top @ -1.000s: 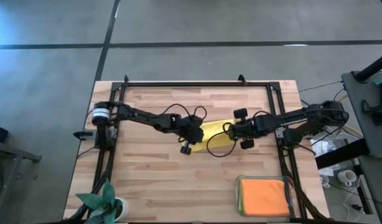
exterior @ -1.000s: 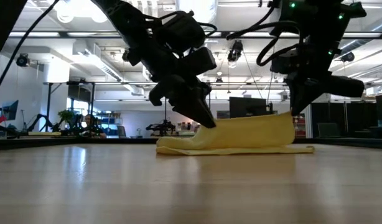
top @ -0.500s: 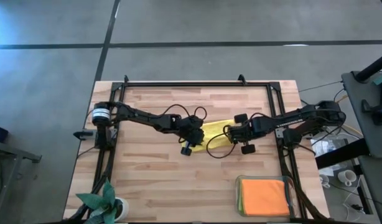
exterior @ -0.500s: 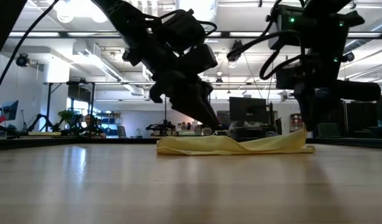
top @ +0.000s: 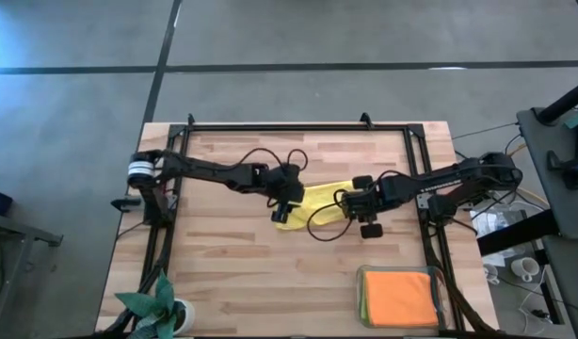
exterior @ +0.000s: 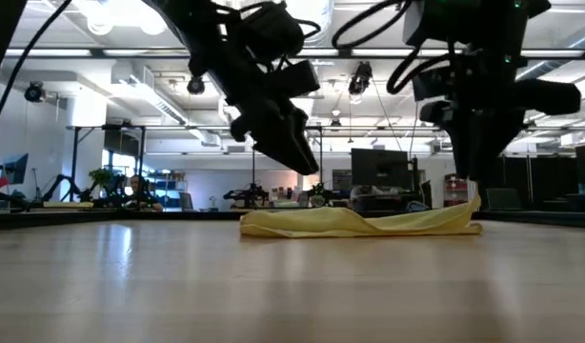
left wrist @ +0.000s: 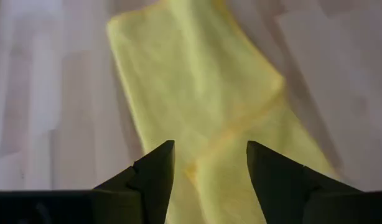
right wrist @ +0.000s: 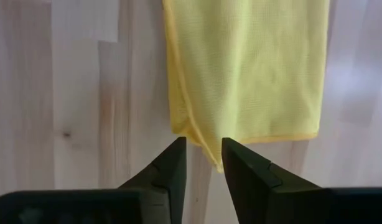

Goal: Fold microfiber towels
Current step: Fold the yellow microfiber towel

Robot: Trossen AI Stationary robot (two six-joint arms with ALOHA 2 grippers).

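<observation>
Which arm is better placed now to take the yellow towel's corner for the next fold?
Probably right: the right gripper stands open around a corner of the yellow towel; the left gripper hangs above it.

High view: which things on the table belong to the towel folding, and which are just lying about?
Part of the job:
- yellow towel, folded, lying mid-table between the left gripper and right gripper
- orange towel, on top of the stack in the tray
- clear plastic tray, at the table's near right corner

Just lying about:
- small green plant, at the near left corner
</observation>
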